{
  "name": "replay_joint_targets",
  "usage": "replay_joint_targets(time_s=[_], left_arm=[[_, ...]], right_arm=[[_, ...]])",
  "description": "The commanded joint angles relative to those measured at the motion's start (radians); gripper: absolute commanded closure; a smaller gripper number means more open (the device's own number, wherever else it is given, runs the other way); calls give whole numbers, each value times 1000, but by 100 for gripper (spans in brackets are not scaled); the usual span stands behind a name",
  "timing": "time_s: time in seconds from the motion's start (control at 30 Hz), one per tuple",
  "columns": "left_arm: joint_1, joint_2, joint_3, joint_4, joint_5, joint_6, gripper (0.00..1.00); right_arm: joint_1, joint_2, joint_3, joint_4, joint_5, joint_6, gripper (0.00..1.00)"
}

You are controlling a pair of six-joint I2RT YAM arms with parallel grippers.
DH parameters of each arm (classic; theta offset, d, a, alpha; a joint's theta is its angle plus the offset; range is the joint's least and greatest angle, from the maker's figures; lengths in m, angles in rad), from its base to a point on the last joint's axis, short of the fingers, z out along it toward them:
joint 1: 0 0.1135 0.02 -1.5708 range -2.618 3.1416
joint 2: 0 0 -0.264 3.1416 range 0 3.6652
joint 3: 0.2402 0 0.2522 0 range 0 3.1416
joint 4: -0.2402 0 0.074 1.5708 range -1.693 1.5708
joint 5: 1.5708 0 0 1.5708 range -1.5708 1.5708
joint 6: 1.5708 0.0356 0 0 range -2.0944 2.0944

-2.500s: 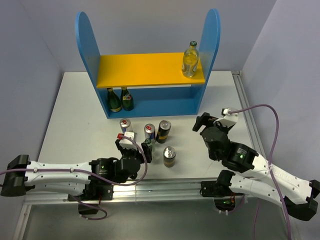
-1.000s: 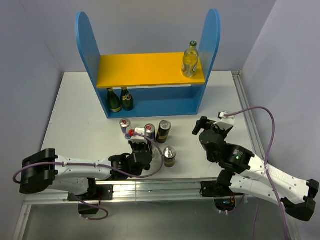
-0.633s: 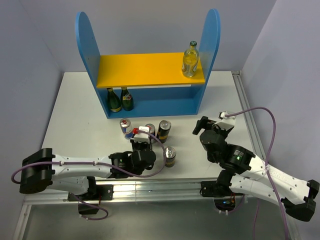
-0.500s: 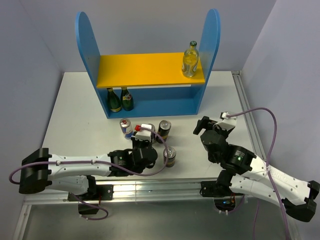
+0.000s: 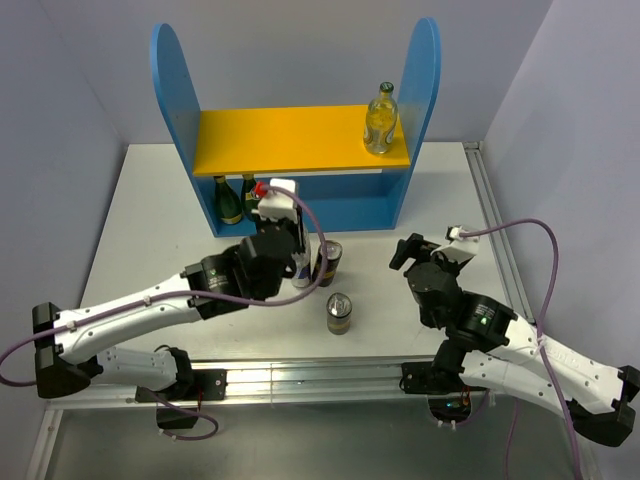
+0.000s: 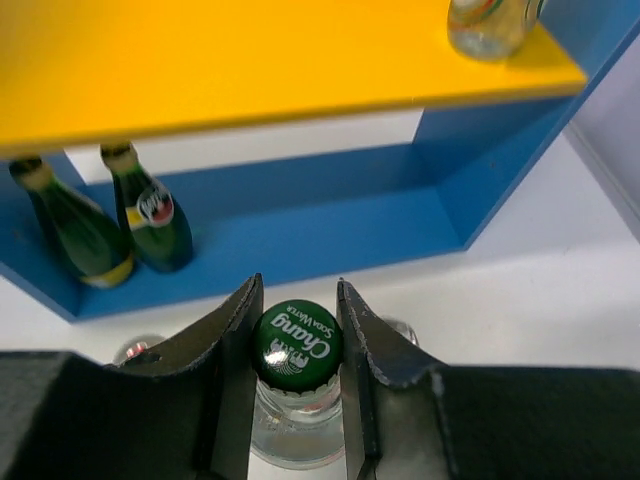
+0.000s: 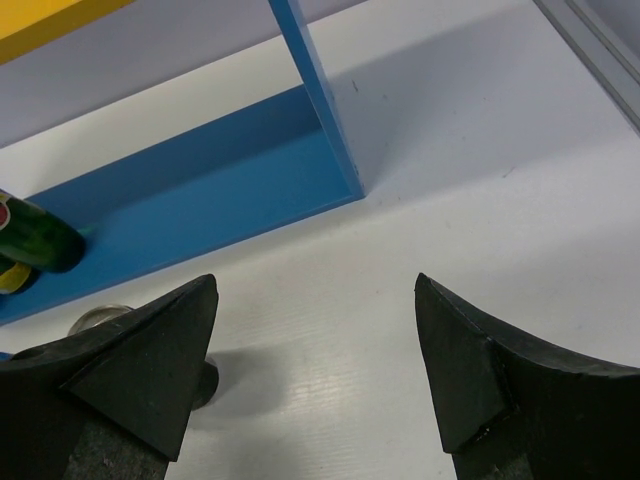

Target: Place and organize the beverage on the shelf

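Carrying a clear bottle (image 6: pixel 296 425) at the shelf (image 5: pixel 172 80), left claw (image 6: pixel 297 320) closed tight on its green-capped top.
From above, my left arm hides that bottle, and I cannot make out the blue-and-silver cans; only two blurred can tops (image 6: pixel 135 350) show at the wrist. Half a second ago this claw sat low among the cans; now it hangs just before the lower level, near the green bottles (image 6: pixel 110 225). Right claw (image 7: pixel 315 330) gapes wide, holding nothing, over the table (image 7: pixel 450 200). Yellow board (image 5: pixel 280 140) lies bare left of the other clear bottle (image 5: pixel 380 118).
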Motion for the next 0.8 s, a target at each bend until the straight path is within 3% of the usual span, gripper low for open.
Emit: replay_joint_targets(time_s=[0.0,0.4,0.53,0.77], left_arm=[[75,-18,135,124,108,129,100],[331,313,713,-2,367,243,100],[397,500,976,-69,464,244,100],[463,626,1118,-34,582,218,100]], right_arm=[[5,-23,-17,38,32,4,14],[5,-34,-21,52,26,-2,14],[5,-51,-27,52,21,-2,15],[5,-62,-32,61,10,-8,15]])
